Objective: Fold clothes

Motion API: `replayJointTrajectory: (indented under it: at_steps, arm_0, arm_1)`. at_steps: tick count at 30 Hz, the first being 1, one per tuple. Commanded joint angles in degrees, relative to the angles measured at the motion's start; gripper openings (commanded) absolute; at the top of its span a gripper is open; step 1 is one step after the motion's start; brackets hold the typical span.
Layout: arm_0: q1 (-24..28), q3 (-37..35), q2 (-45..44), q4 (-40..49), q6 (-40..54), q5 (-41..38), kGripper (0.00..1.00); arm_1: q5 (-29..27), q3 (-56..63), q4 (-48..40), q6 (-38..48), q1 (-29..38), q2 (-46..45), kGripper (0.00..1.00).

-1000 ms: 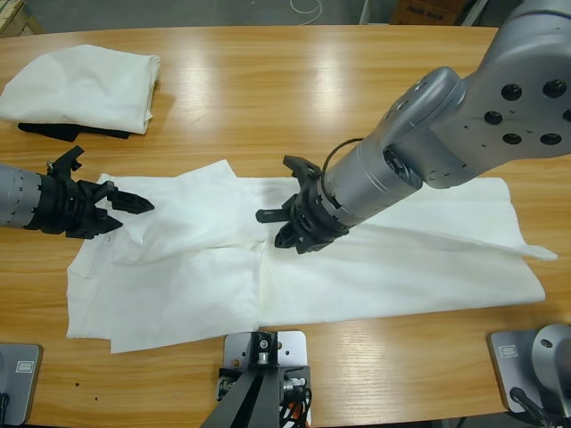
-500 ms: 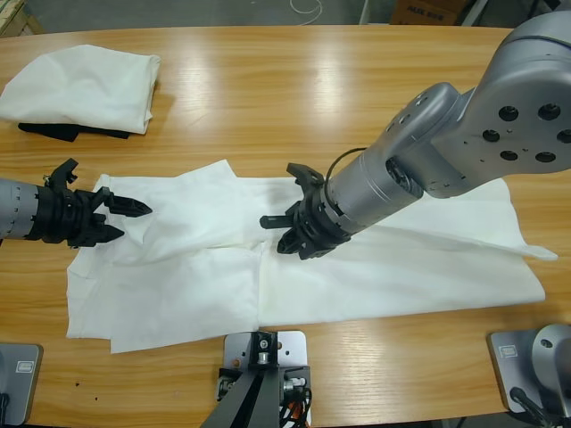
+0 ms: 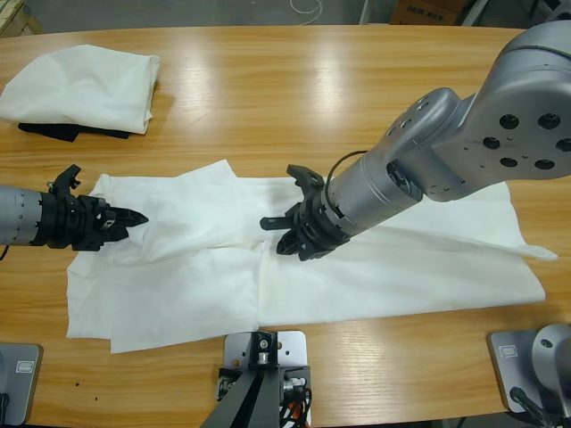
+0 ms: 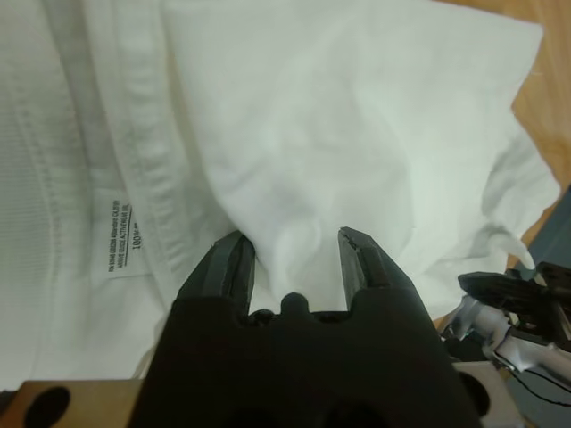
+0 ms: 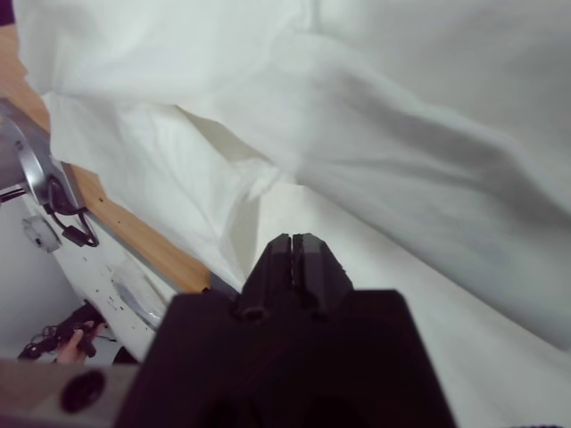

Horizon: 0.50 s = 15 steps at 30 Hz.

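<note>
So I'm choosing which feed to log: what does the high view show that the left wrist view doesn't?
Only the high view shows the whole spread T-shirt on the wooden table, the folded white shirt lying on something black at the far left corner, and both arms, with the right gripper over the shirt's middle. Only the left wrist view shows the printed label, the stitched hem beside it, and the left gripper with parted jaws and a fold of cloth between them. Both show the left gripper at the same shirt.

Care label (image 4: 119,234) print too small to read; dark garment (image 3: 62,131) mostly hidden under folded white shirt (image 3: 82,86).
</note>
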Motion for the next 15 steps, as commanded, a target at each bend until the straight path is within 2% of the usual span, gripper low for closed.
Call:
replayJointTrajectory:
  at_steps: [1, 4, 5, 7, 11, 12, 13, 14, 15]
  arm_0:
    - [0.01, 2.12, 2.67, -2.62, -0.85, -0.56, 0.383]
    - [-0.36, 2.31, 4.07, -4.29, -0.85, -0.74, 0.359]
    - [-0.59, 2.4, 4.35, -4.78, -0.78, -0.74, 0.299]
    - [-1.08, 2.78, 4.74, -6.15, -0.62, -0.6, 0.021]
    - [-1.59, 2.82, 4.58, -6.24, 0.23, -0.37, 0.0]
    - [-1.68, 2.89, 4.43, -6.24, 0.21, -0.25, 0.0]
    - [-1.68, 3.03, 4.21, -6.21, 0.21, -0.18, 0.0]
    - [-1.68, 3.22, 3.9, -6.15, 0.23, 0.0, 0.0]
    - [-1.68, 3.47, 3.62, -6.1, 0.3, 0.19, 0.0]
  arm_1:
    - [0.92, 1.46, -0.58, 0.75, 0.47, 1.74, 0.0]
    - [0.92, 1.55, -0.58, 0.75, 0.47, 1.67, 0.0]
    - [0.92, 1.64, -0.58, 0.75, 0.47, 1.62, 0.0]
    - [0.92, 1.73, -0.58, 0.75, 0.47, 1.65, 0.0]
    - [0.81, 1.78, -0.58, 0.71, 0.47, 1.3, 0.0]
    - [0.44, 1.69, -0.64, 0.66, 0.47, 0.71, 0.19]
    - [-0.42, 1.46, -0.67, 0.61, 0.47, -0.26, 0.575]
    - [-1.42, 1.11, -0.65, 0.33, 0.47, -1.42, 0.767]
    - [-2.76, 0.87, -0.71, -0.01, 0.47, -2.86, 0.899]
